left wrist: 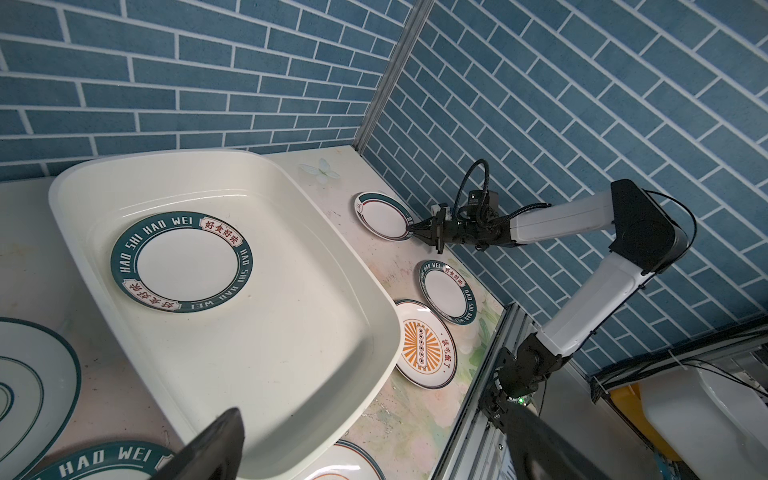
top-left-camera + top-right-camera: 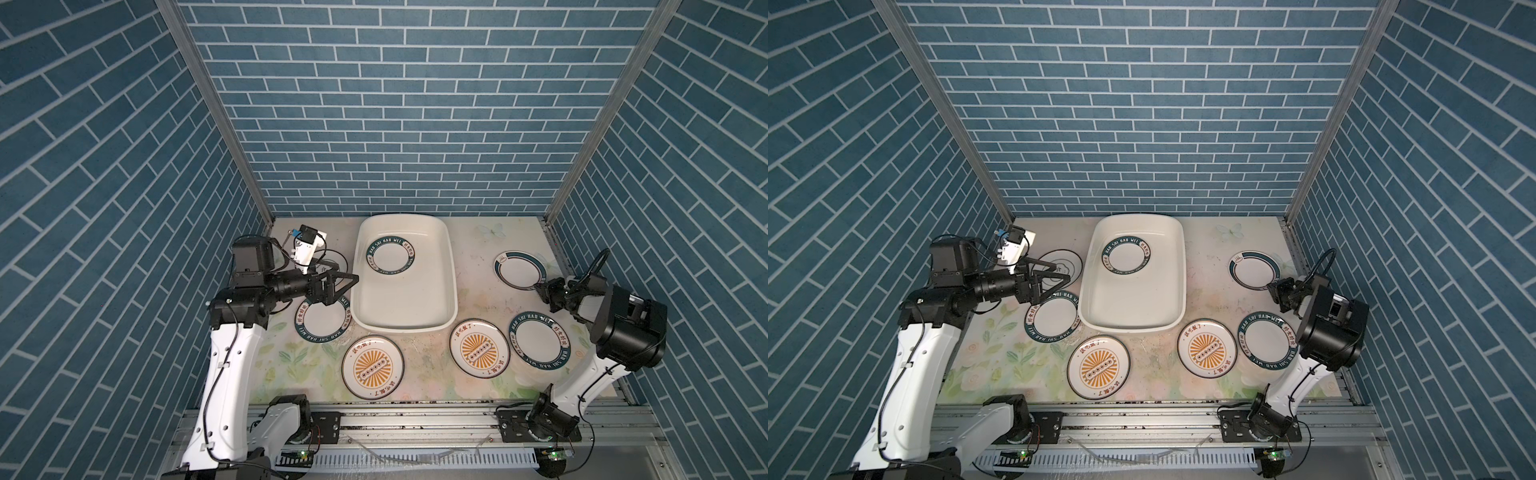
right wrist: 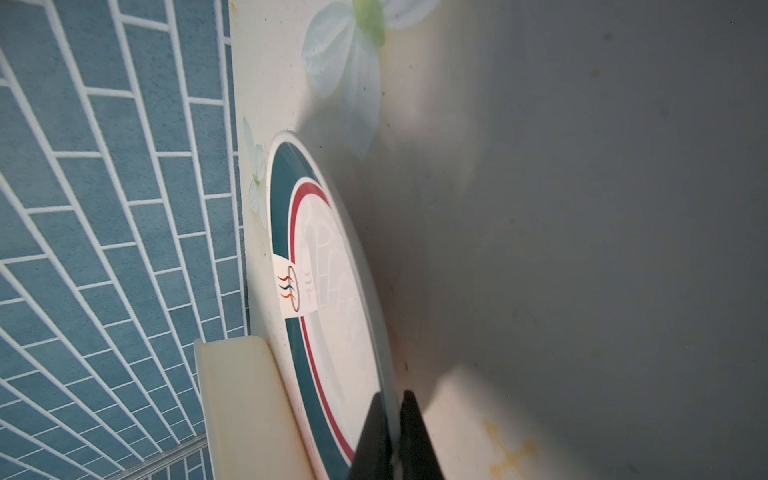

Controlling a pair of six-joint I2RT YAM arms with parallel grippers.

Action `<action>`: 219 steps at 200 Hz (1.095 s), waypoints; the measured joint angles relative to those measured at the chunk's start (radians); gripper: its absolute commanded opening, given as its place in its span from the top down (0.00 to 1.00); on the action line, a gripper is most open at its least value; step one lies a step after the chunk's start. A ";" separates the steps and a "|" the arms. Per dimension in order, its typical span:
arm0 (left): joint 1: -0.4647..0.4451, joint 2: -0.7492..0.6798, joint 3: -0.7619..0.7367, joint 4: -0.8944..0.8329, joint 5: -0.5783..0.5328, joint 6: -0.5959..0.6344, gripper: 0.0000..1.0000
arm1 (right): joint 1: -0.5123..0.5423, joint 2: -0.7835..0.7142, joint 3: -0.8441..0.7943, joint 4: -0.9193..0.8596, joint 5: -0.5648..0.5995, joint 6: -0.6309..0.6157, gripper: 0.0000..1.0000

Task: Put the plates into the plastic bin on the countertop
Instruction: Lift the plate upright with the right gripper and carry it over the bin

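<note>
The plastic bin (image 2: 451, 291) (image 2: 1183, 270) (image 1: 374, 299) stands at the back middle of the countertop (image 2: 469, 266) with one green-lettered plate (image 2: 390, 258) (image 1: 181, 262) lying in it. My right gripper (image 2: 537, 286) (image 2: 1272, 286) (image 3: 392, 399) is shut on the near rim of a green-and-red banded plate (image 2: 519, 269) (image 3: 324, 291) at the far right. My left gripper (image 2: 347, 272) (image 2: 1054, 272) (image 1: 374, 457) hangs open and empty beside the bin's left wall, above a black-ringed plate (image 2: 1061, 264) and a green-lettered plate (image 2: 322, 318).
Two orange sunburst plates (image 2: 372, 368) (image 2: 479, 354) lie in front of the bin. Another green-lettered plate (image 2: 538, 340) lies at the right, under my right arm. Blue brick walls close in the back and both sides. A metal rail (image 2: 415, 419) runs along the front.
</note>
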State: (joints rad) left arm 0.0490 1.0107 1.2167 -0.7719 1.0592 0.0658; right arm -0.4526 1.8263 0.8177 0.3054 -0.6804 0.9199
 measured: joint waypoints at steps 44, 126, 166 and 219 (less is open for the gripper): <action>0.000 -0.002 0.000 0.000 -0.003 -0.002 0.00 | 0.003 -0.081 -0.001 -0.006 0.003 0.000 0.99; 0.000 -0.022 -0.048 0.032 -0.069 -0.010 0.00 | 0.111 -0.280 0.025 -0.204 0.061 -0.039 1.00; 0.000 -0.025 -0.063 0.049 -0.103 -0.009 0.00 | 0.197 -0.408 0.079 -0.298 0.095 -0.074 0.99; 0.004 -0.032 -0.089 0.069 -0.216 -0.010 0.01 | 0.314 -0.509 0.150 -0.404 0.142 -0.109 1.00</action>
State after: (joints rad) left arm 0.0528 0.9787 1.1275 -0.7029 0.8429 0.0555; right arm -0.1390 1.3174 0.9676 -0.0986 -0.5381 0.8108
